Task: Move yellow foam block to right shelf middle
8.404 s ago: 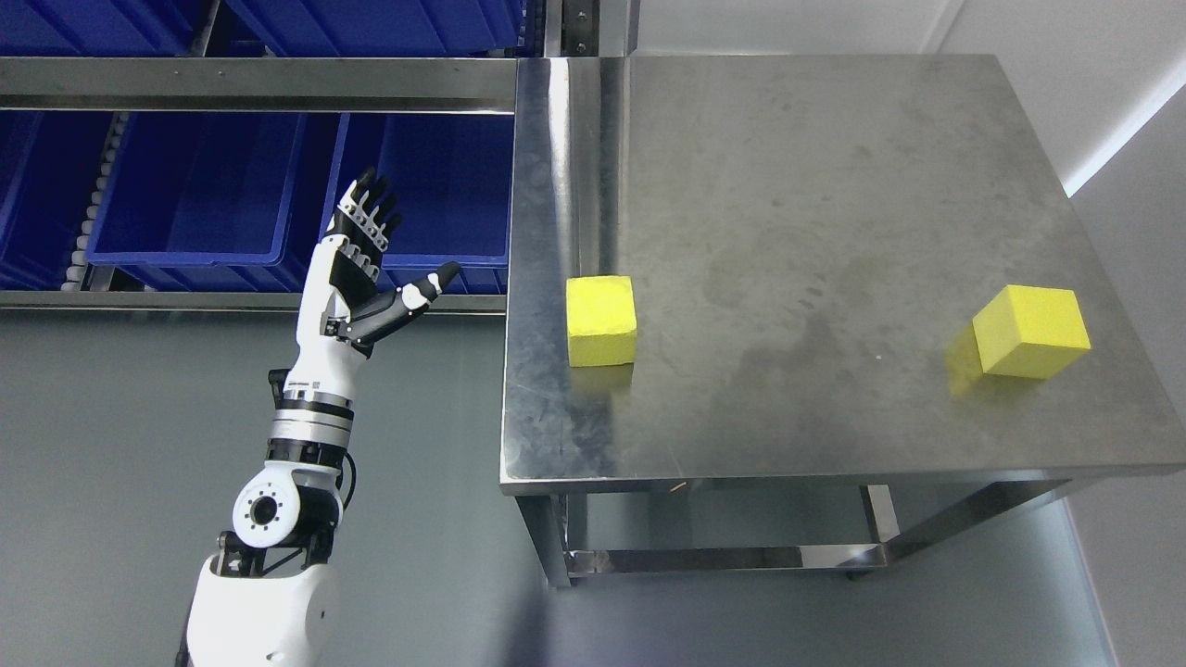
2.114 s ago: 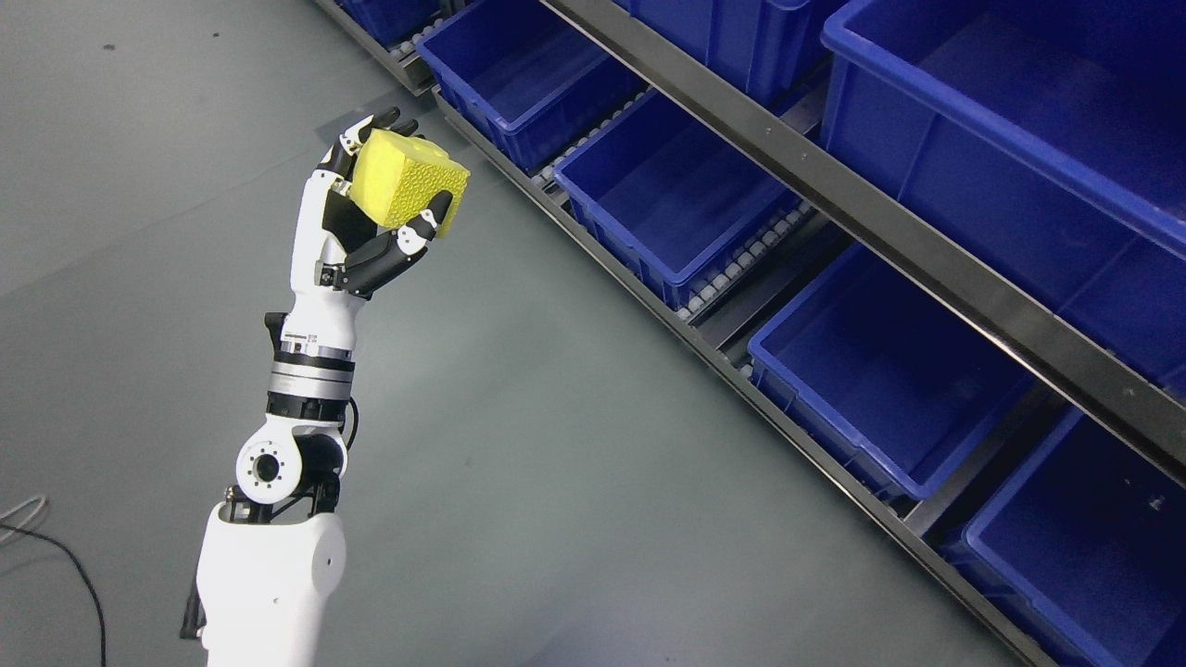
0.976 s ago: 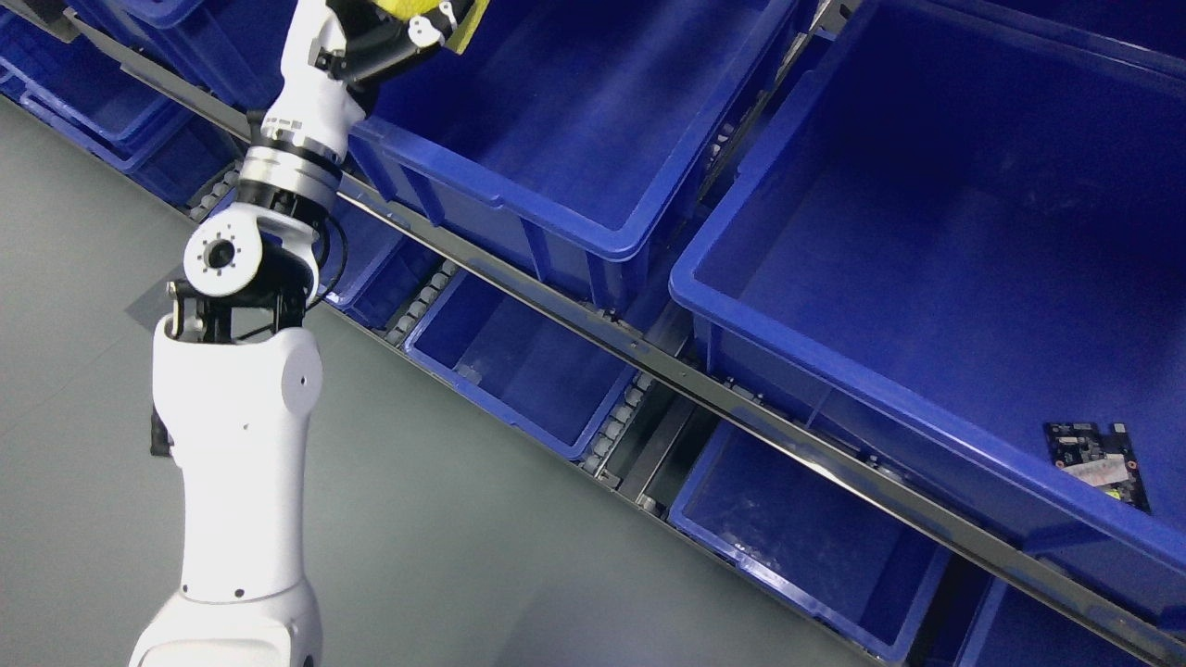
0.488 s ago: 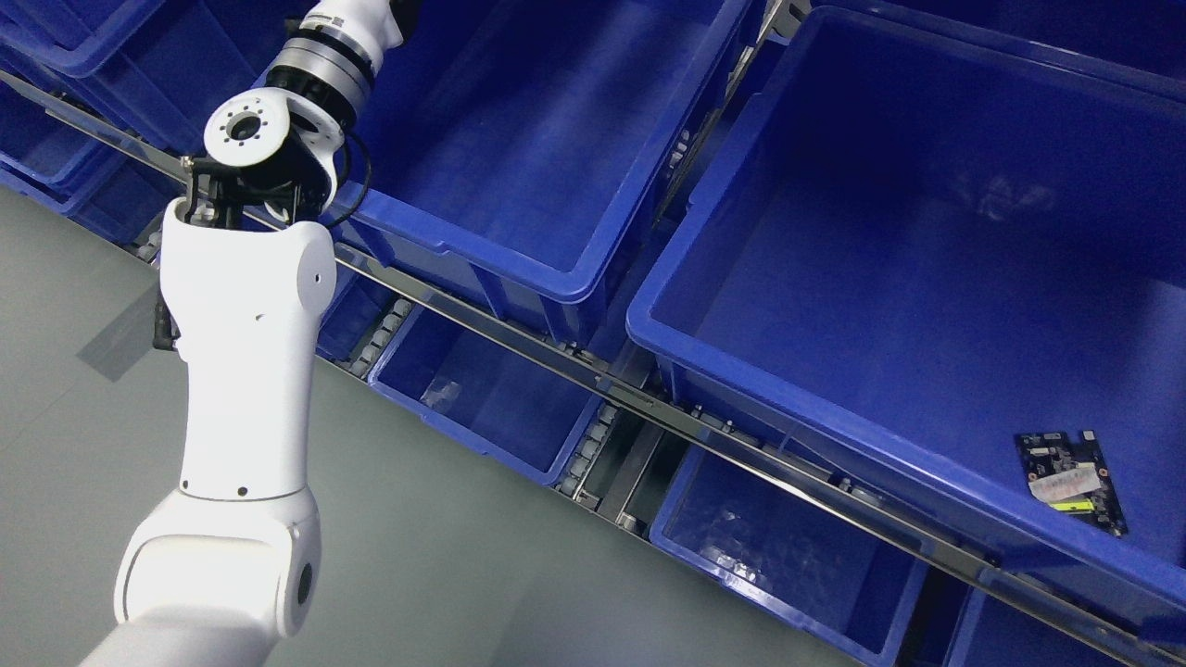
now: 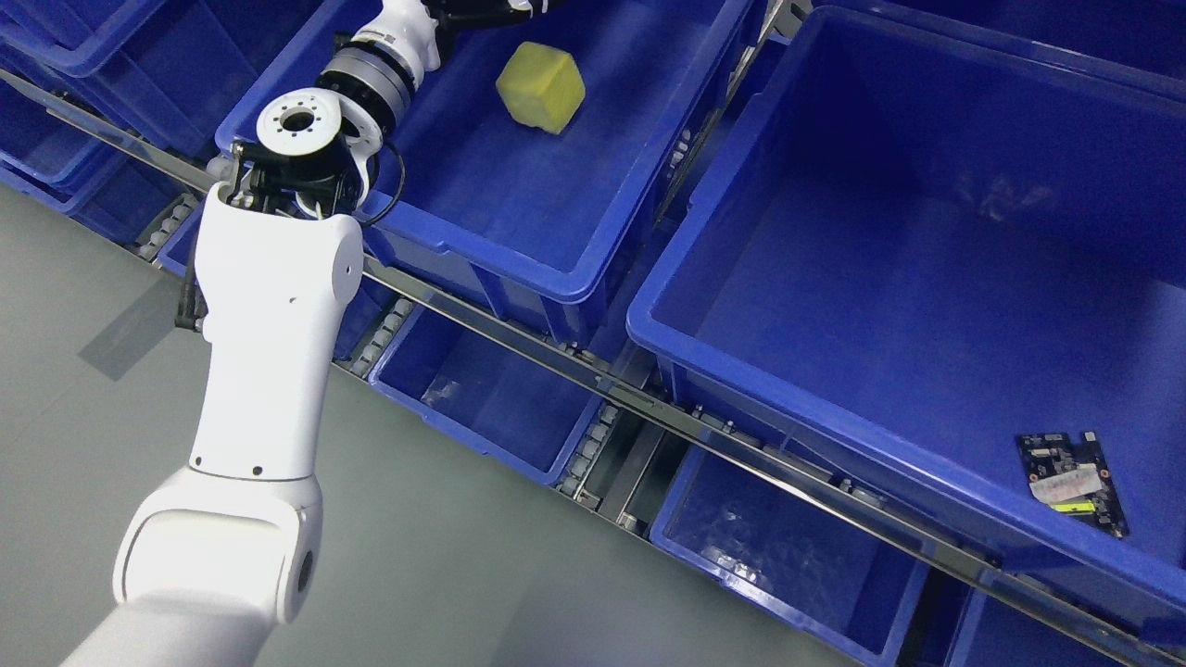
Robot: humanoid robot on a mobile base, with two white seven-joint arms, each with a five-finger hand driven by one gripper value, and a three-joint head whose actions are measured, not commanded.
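Observation:
The yellow foam block point(image 5: 540, 86) lies tilted on one corner inside a large blue bin point(image 5: 482, 267) on the shelf's middle level, near the bin's far side. My left arm reaches up from the lower left over the bin's left rim. Its hand point(image 5: 491, 8) is cut off by the top edge, just left of and above the block and apart from it. The fingers that show are stretched out and hold nothing. The right arm is out of view.
A second large blue bin point(image 5: 834, 421) stands to the right, with a small circuit board point(image 5: 1073, 482) in its near corner. Smaller blue bins point(image 5: 482, 408) sit on the lower level behind a metal rail point(image 5: 649, 421). Grey floor point(image 5: 463, 574) is at the lower left.
The block has left my left hand and now lies in the bin. The arm has swung right and up, bringing more of the hand into view.

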